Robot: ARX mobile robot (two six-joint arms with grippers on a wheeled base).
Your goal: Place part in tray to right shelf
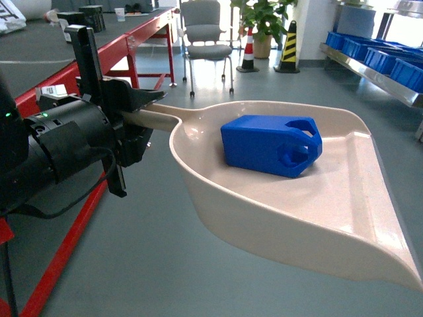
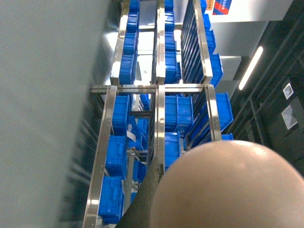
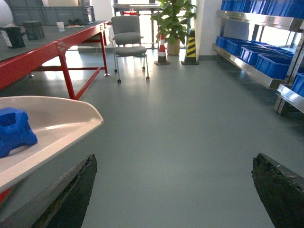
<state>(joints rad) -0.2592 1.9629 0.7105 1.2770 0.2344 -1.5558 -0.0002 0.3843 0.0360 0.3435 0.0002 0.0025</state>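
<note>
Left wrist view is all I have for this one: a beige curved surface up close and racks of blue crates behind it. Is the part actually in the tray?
Observer: Yes. In the head view the blue part lies inside the tray, nearer its back wall than its wide lip.
Operator: What is carrying the tray? I can't see any grip from here.
Observer: The left gripper carries it, with its jaws closed on the tray's handle, and the tray is held out above the floor.
</note>
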